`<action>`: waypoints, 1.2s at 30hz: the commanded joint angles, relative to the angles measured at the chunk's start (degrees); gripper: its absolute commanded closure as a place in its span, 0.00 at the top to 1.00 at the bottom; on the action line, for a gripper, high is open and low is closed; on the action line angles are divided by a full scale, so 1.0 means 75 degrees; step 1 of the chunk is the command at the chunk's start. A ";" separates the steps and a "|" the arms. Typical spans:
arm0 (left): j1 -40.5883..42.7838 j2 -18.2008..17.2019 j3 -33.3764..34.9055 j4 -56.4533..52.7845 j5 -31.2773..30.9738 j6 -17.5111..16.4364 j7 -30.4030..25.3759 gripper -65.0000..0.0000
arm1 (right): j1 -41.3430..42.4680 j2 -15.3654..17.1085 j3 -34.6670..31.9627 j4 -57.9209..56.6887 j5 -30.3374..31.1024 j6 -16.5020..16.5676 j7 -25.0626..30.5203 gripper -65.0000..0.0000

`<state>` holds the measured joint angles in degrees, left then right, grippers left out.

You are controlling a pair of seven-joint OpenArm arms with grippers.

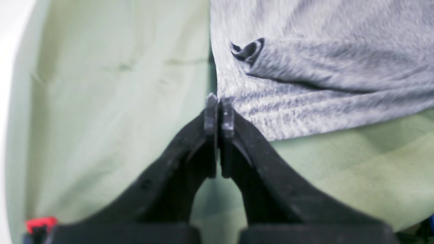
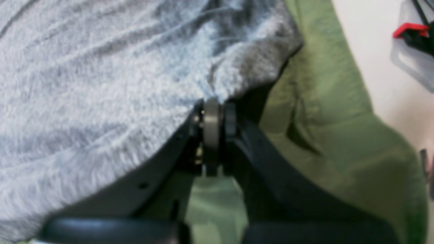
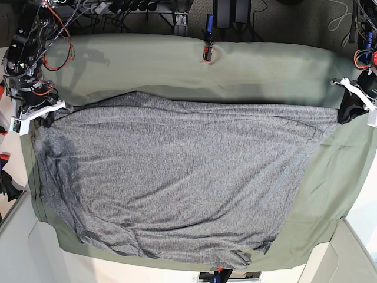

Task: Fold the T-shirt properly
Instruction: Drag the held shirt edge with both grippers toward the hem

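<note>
Black curved hand [image 1: 219, 101] fingers; white wrist brackets [image 3: 36, 112]; red and orange cabling [image 3: 54, 35].

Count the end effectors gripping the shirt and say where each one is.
2. The right end effector pinches the T-shirt at its far corner on the base view's left; the left end effector pinches the opposite far corner. None seems hidden.

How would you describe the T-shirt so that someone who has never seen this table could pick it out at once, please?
Start from the olive-green table cloth that covers the whole table. Spread across most of it lies the T-shirt, held at its two far corners by the left gripper and the right gripper. Its speckled heather-grey knit sets it apart from the smooth, plain green cloth beneath.
</note>
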<state>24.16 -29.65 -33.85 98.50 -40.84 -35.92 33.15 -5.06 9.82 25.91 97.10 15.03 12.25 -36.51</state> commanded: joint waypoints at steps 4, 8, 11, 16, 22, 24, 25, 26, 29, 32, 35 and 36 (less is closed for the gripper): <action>-0.0495 -0.0437 0.0166 0.0000 0.0291 0.0344 -0.0157 0.00 | 0.0705 0.0306 0.0050 -0.0187 -0.0006 0.0070 0.0230 0.00; -0.1142 -0.0778 0.0831 -0.0615 0.0396 0.0446 -0.0184 0.00 | 0.1378 0.0364 0.0044 -0.0979 -0.0003 0.0195 0.0233 0.00; -0.1763 -0.0892 0.1556 -0.1247 0.0667 0.0449 -0.0347 0.00 | 0.1830 0.0361 0.0044 -0.1696 0.0000 0.0347 0.0289 0.00; -0.3025 -0.0863 0.2605 -0.2532 0.1142 0.0449 -0.0595 0.00 | 0.2439 0.0358 0.0044 -0.2678 -0.0076 0.0373 0.0571 0.00; -0.4360 -0.0828 0.3593 -0.4310 0.1212 0.0446 -0.0766 0.00 | 0.2990 0.0361 0.0044 -0.3640 -0.0216 0.0673 0.0938 0.00; -0.4701 -0.0740 0.3771 -0.4820 0.1332 0.0446 -0.0831 0.00 | 0.3077 0.0361 0.0044 -0.3891 -0.0294 0.0833 0.1256 0.00; -0.4829 -0.0679 0.3800 -0.5027 0.1431 0.0443 -0.0848 0.00 | 0.3104 0.0361 0.0044 -0.4004 -0.0291 0.0901 0.1472 0.00; -0.4919 -0.0618 0.3815 -0.5196 0.1469 0.0446 -0.0851 0.00 | 0.3118 0.0361 0.0044 -0.4097 -0.0291 0.1005 0.1647 0.00; -0.5021 -0.0495 0.3818 -0.5476 0.1483 0.0440 -0.0851 0.00 | 0.3127 0.0358 0.0044 -0.4237 -0.0286 0.1119 0.1871 0.04; -0.5015 -0.0443 0.3818 -0.5488 0.1478 0.0446 -0.0845 0.04 | 0.3127 0.0358 0.0044 -0.4243 -0.0207 0.1116 0.1862 0.36; -0.5045 -0.0487 0.3818 -0.5470 0.1349 0.0446 -0.0764 0.25 | 0.3127 0.0405 0.0044 -0.4147 0.0332 0.1122 0.1320 0.47; -0.5068 -0.0522 0.3803 -0.5447 0.1189 0.0449 -0.0586 0.31 | 0.3127 0.0431 0.0044 -0.4060 0.0530 0.1145 0.1067 0.47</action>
<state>-12.49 -32.18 -4.91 56.88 -32.23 -32.58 28.73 16.97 12.05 26.02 65.36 18.31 20.36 -30.48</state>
